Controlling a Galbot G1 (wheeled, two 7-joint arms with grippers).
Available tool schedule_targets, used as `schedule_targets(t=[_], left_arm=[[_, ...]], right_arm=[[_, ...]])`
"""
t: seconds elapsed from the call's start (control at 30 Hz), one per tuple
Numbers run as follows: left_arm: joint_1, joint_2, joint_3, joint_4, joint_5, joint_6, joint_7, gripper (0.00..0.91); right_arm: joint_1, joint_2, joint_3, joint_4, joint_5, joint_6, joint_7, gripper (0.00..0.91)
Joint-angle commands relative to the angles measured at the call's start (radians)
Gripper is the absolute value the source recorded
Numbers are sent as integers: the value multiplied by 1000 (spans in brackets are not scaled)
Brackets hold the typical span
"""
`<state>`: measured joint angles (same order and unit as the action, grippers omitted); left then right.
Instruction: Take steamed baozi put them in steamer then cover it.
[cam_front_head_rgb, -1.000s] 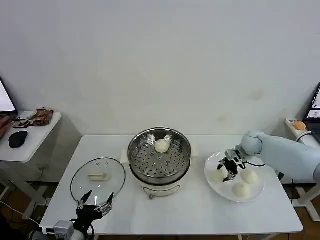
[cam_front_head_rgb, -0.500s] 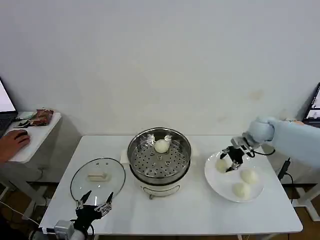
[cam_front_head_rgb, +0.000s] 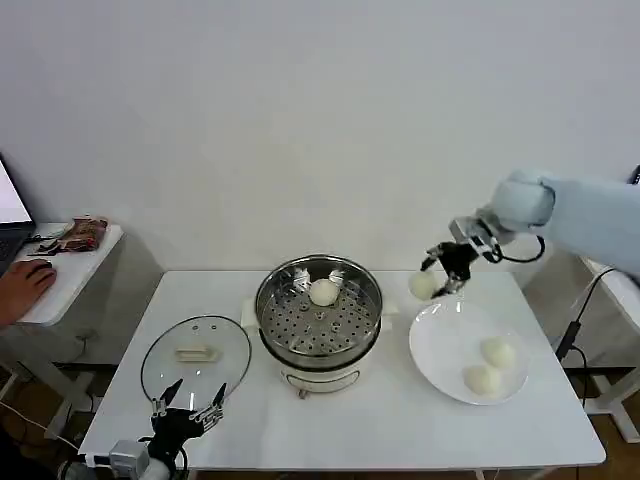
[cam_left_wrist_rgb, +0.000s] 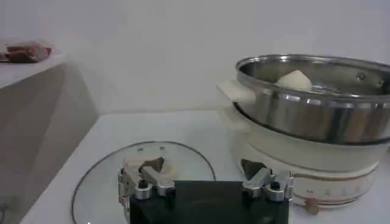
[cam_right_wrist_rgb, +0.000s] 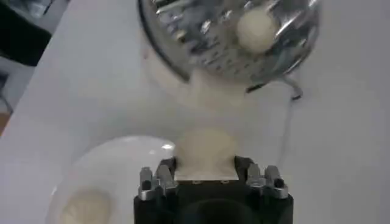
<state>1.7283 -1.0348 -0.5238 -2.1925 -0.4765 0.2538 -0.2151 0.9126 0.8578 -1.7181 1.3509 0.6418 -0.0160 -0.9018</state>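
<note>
Head view: right gripper (cam_front_head_rgb: 447, 268) raised above the table (cam_front_head_rgb: 390, 420), between the steamer (cam_front_head_rgb: 319, 306) and the white plate (cam_front_head_rgb: 440, 350), fingers closed on one baozi (cam_front_head_rgb: 424, 285) that hangs just under them, clear of the plate.
Right wrist view: the held baozi (cam_right_wrist_rgb: 205, 152) sits clamped between both fingers, with the steamer (cam_right_wrist_rgb: 231, 42) beyond it and the plate (cam_right_wrist_rgb: 116, 170) beneath.
Left wrist view: left gripper (cam_left_wrist_rgb: 205, 185) raised above the table's near edge, fingers spread wide, holding nothing; the cover (cam_left_wrist_rgb: 103, 189) lies directly ahead of it, the steamer (cam_left_wrist_rgb: 311, 103) beside.
Steamer contents: one bun (cam_front_head_rgb: 323, 292) on the perforated floor toward the far side.
Plate contents: two buns (cam_front_head_rgb: 498, 351), (cam_front_head_rgb: 483, 379) lying close together on its right half.
Cover (cam_front_head_rgb: 196, 356): flat on the table left of the steamer, white handle up, just beyond the left gripper (cam_front_head_rgb: 186, 414).
</note>
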Motion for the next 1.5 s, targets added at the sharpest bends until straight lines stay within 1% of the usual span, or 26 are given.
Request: schedule_targets(t=[0.03,0.1,0.17,0.27,0.37,0.57,0.8,0.97,1.33,1.5], left_arm=[[-2,-2,2,3,3,-8,-5,907],[-5,-2,3,6,4,-9,-8,907],[-5,0,5,2,4,-9,-8,907],[-6,3,5,-3,5,-8,-8,907],[-7,4,4,-6,5,-7,-9,907],[-5,6,7,-9,7,-7,-9,907],[-12,9,11,-7,11,-6,-9,907],[-16,10,15,-6,11,-6,-9,907],[-15,9,27,-4,14,-7,-9,907],[-17,11,29,-8,13,-7,-9,907]], right_arm=[[90,110,-33,22,116,-38,24,655],[76,146,-28,21,155,-55,42,655],[63,171,-22,13,174,-66,52,655],[34,233,-12,-17,206,-72,63,655],[5,285,-2,-55,229,-76,70,655],[-51,354,20,-105,251,-90,77,655],[-99,385,19,-127,283,-113,83,655],[-135,429,23,-160,306,-133,82,655],[-187,494,30,-218,315,-151,81,655],[-221,531,37,-259,305,-155,81,655]])
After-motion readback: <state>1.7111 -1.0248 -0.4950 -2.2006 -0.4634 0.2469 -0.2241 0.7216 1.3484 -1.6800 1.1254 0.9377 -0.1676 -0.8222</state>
